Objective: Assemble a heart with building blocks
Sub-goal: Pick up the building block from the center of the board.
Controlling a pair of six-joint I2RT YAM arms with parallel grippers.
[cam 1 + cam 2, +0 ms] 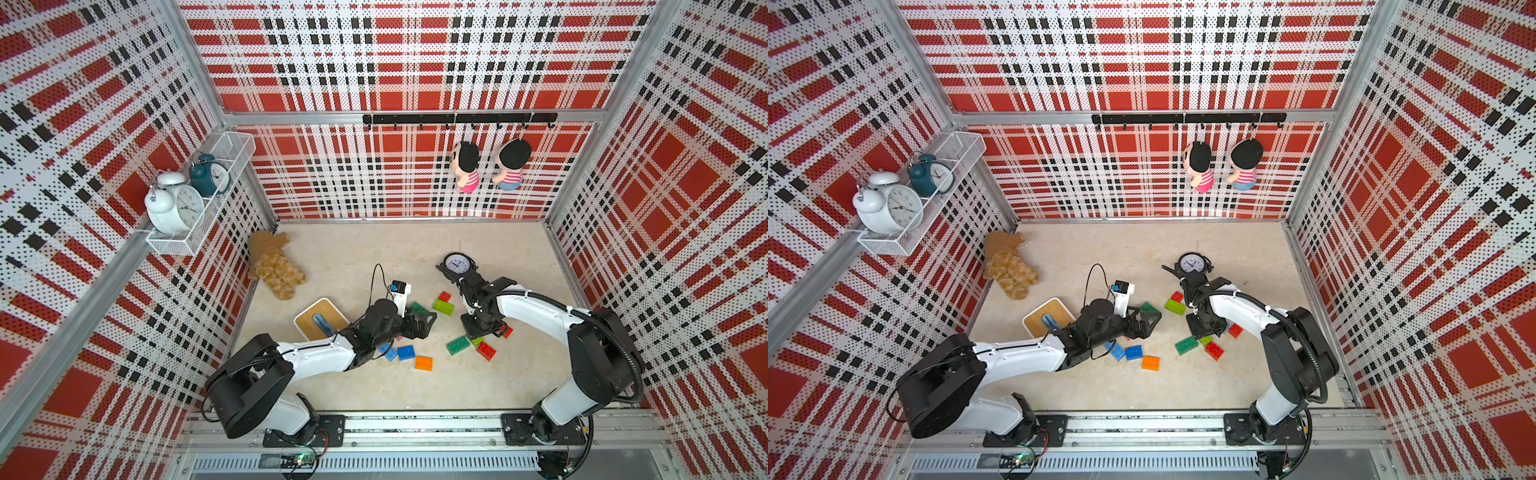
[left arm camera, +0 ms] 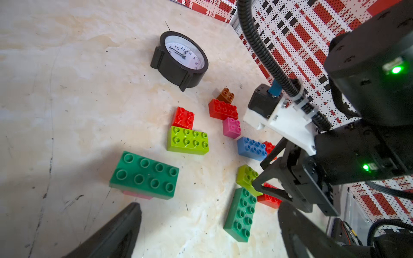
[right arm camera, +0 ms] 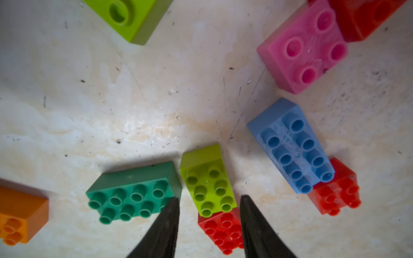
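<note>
Building blocks (image 1: 406, 352) scattered across table (image 1: 374, 257), small lime block (image 1: 477, 341) at 3 o'clock of green block (image 1: 457, 345) in a top view, straddled by right gripper (image 3: 209, 198), jaws part-closed, grip not to be told, left gripper (image 2: 210, 205) spread wide.

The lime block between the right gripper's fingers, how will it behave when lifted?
The lime block looks like hard plastic, probably rigid and light. Its flat sides should suit the right gripper flanking it. The red block against it may shift.
</note>
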